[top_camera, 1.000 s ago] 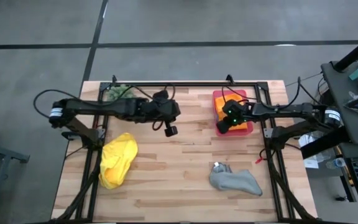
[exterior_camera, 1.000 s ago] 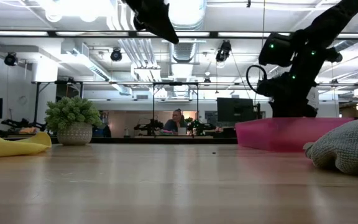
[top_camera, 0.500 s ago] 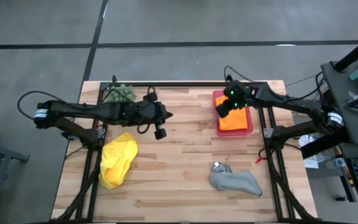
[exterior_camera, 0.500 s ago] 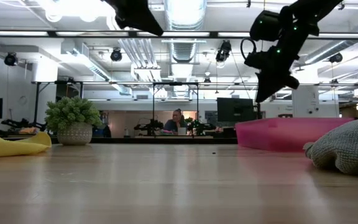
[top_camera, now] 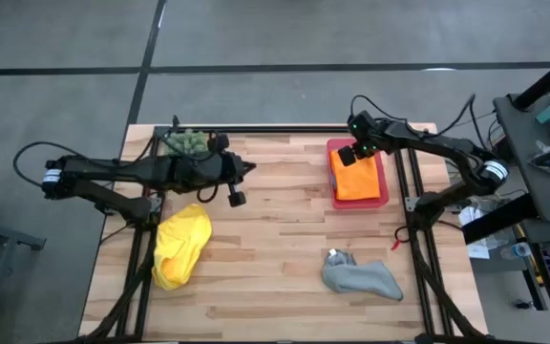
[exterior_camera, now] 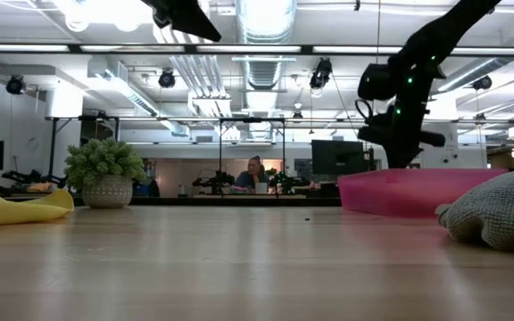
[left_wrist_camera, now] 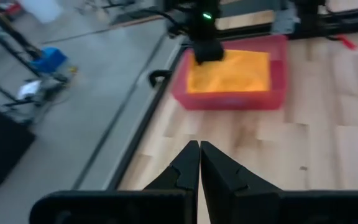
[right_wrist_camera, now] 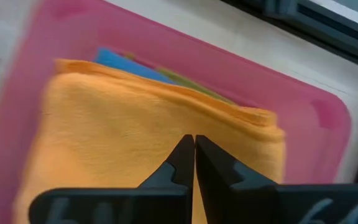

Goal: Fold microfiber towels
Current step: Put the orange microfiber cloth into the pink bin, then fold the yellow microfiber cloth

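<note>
The wooden counter (top_camera: 275,239) carries everything. Largest on it is the yellow towel (top_camera: 179,247), lying crumpled near the left edge, about midway between the far and near edges. Next is the grey towel (top_camera: 361,277), bunched up toward the near right corner, well apart from the yellow one. The flat pink tray (top_camera: 382,196) sits by the far right corner, and the folded orange towel (top_camera: 356,180) lies on top inside it; in the right wrist view a blue towel (right_wrist_camera: 126,63) and a lime green towel (right_wrist_camera: 194,87) show as thin edges under the orange one. A spiky green plant (top_camera: 187,142) stands at the far edge, toward the left corner.

The left claw (top_camera: 247,170) is raised above the counter just beside the plant, its fingers pressed fully together with nothing between them. The right claw (top_camera: 349,157) hangs over the far end of the tray, above the orange towel, likewise closed tight and empty.
</note>
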